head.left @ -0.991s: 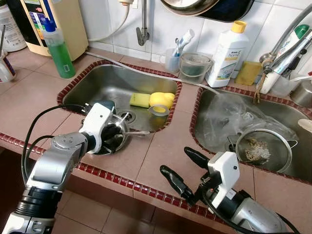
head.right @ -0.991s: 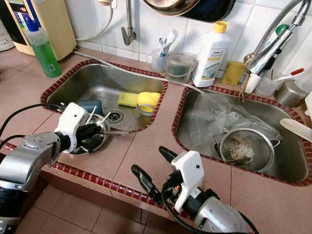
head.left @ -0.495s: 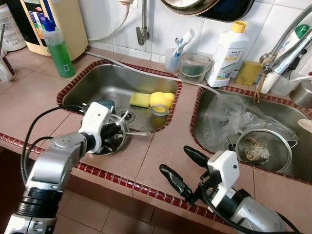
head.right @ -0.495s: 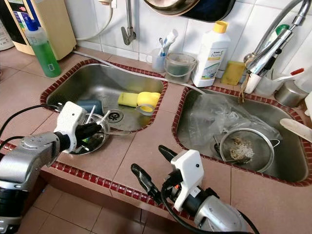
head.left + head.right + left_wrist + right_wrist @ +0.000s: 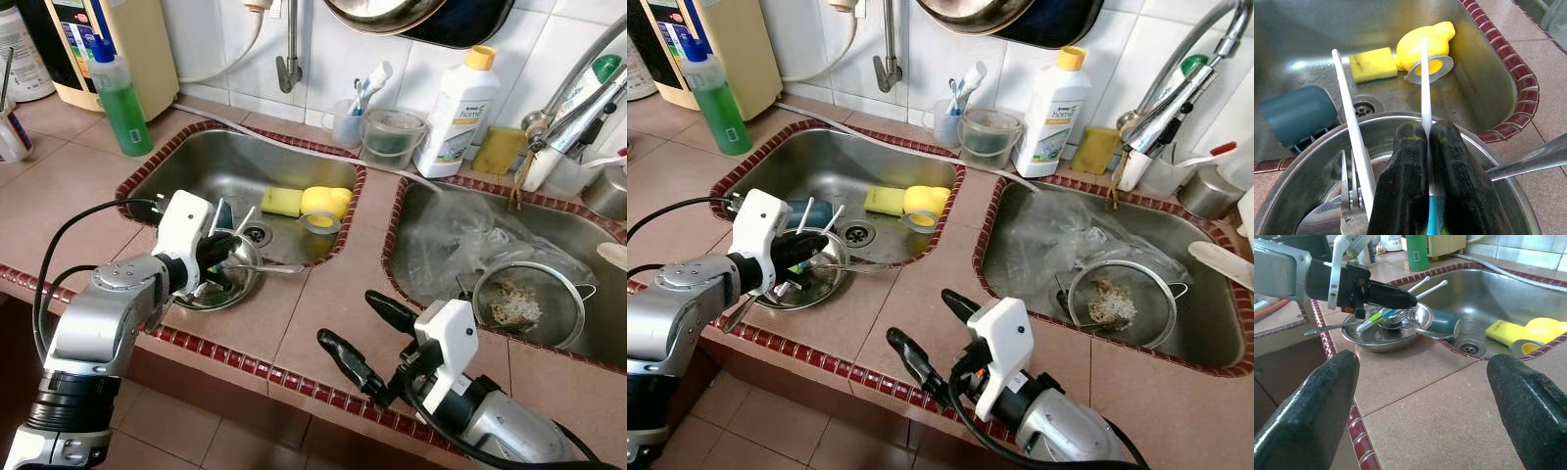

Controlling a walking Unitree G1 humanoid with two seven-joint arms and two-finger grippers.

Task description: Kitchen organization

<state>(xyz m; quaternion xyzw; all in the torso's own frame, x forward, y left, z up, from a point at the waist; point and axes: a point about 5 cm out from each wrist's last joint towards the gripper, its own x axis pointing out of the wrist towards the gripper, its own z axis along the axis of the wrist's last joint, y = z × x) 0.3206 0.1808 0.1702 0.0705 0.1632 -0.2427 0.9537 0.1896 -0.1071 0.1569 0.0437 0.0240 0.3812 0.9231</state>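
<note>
A tiled counter (image 5: pixel 323 294) is carrying two steel sinks set side by side. The left sink (image 5: pixel 196 166) is holding one yellow sponge (image 5: pixel 281 201), one yellow plastic piece with a grey ring (image 5: pixel 323 206) touching the sponge, and one dark blue cup (image 5: pixel 1295 115) lying on its side by the drain. The right sink (image 5: pixel 578 235) is holding one sheet of crumpled clear plastic (image 5: pixel 470 240) and one round metal strainer (image 5: pixel 529 304) with scraps in it.

Along the tiled wall, one green bottle (image 5: pixel 120 98) is standing at the left, one clear tub (image 5: pixel 392 137) and one small cup with toothbrushes (image 5: pixel 348 117) are standing behind the sinks, and one white bottle with a yellow cap (image 5: pixel 458 108) is standing just beside the tub.

One steel bowl (image 5: pixel 808 284) is sitting on the counter edge at the near corner of the left sink. It is holding several utensils: two white sticks (image 5: pixel 1349 122) leaning upward, one fork (image 5: pixel 1349 181), and one long metal handle (image 5: pixel 1533 161) sticking out over the rim.

The left gripper (image 5: pixel 1427 147) is reaching into the bowl, its two black fingers pressing together on one of the white sticks. The right gripper (image 5: pixel 367 328) is hovering over the near counter edge between the sinks, its fingers spreading wide apart and holding nothing.
</note>
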